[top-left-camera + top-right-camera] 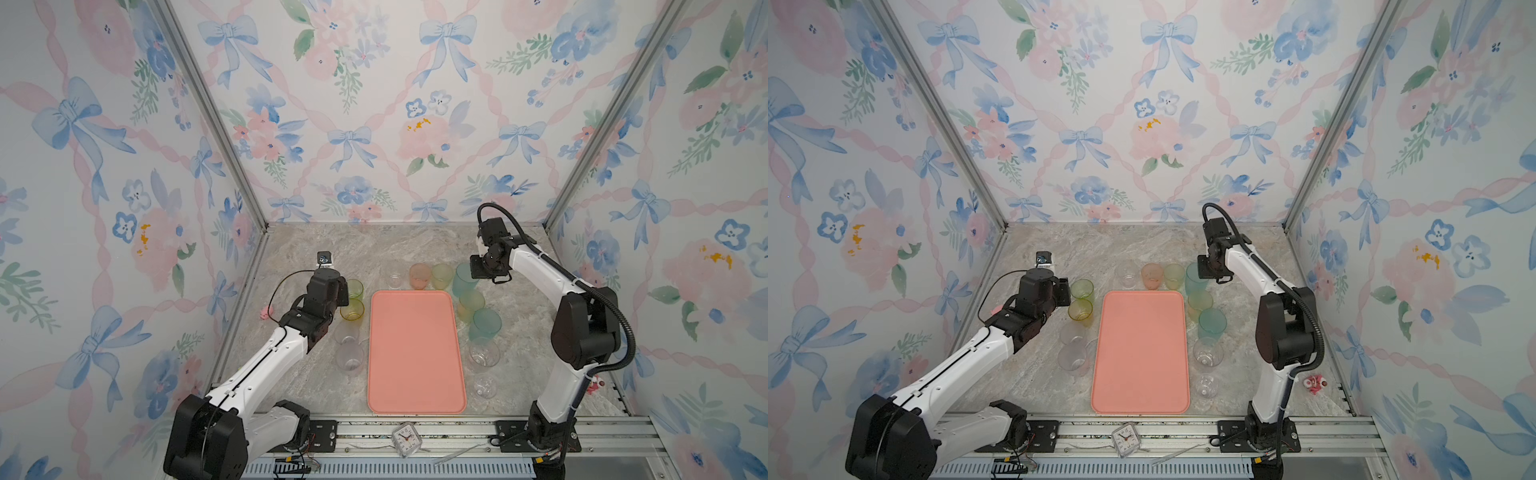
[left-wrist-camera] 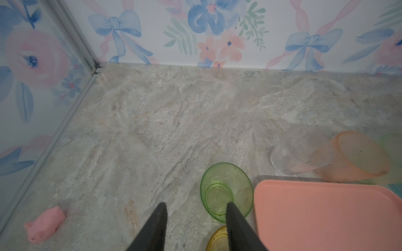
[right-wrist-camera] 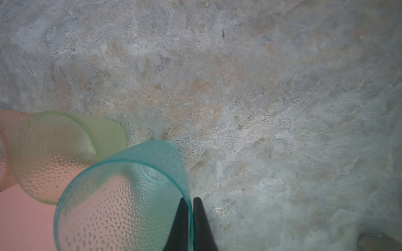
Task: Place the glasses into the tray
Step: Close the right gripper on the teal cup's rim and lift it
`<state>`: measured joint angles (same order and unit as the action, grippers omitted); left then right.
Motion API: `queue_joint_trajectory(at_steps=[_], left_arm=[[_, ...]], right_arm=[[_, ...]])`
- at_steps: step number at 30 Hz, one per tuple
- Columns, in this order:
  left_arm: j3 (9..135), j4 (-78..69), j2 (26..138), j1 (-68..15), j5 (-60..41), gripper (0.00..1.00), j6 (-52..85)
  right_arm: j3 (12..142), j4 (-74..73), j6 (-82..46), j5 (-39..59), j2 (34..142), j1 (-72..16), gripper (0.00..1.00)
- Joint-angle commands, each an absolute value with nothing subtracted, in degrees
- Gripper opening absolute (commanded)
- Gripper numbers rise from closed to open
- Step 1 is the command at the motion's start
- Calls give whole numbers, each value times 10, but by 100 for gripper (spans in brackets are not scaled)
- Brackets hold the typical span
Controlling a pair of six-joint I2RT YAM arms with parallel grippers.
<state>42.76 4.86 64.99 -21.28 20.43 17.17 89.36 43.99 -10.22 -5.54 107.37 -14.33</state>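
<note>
The salmon-pink tray (image 1: 415, 353) (image 1: 1142, 353) lies bare in the middle of the table. Glasses stand around it on three sides. My right gripper (image 3: 191, 198) is shut on the rim of a frosted teal glass (image 3: 121, 195) (image 1: 465, 278) at the tray's far right corner, one finger inside and one outside. My left gripper (image 2: 195, 204) is open at a green glass (image 2: 226, 192) (image 1: 354, 288) by the tray's far left corner. One of its fingers is over the glass's inside and the other over the table. A yellow glass (image 1: 352, 309) stands just nearer.
A clear glass (image 1: 395, 280), a peach one (image 1: 419, 275) and a yellow-green one (image 1: 441, 276) line the far edge. More glasses stand down both sides. A pink toy (image 2: 44, 225) lies near the left wall, and a small clock (image 1: 406, 439) on the front rail.
</note>
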Motion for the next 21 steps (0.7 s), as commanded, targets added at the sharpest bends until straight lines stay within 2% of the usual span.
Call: queue_joint_trajectory(at_steps=[1, 3, 14, 21], left_arm=[[433, 54, 649, -208, 195, 46, 163], [430, 54, 647, -208, 195, 46, 162], [393, 53, 618, -207, 199, 48, 161], [380, 42, 608, -207, 198, 50, 168]], right_arm=[[898, 448, -96, -91, 1064, -151, 4], [896, 444, -96, -103, 1052, -150, 0], [949, 481, -80, -131, 952, -156, 0], [1003, 539, -71, -106, 906, -258, 0]])
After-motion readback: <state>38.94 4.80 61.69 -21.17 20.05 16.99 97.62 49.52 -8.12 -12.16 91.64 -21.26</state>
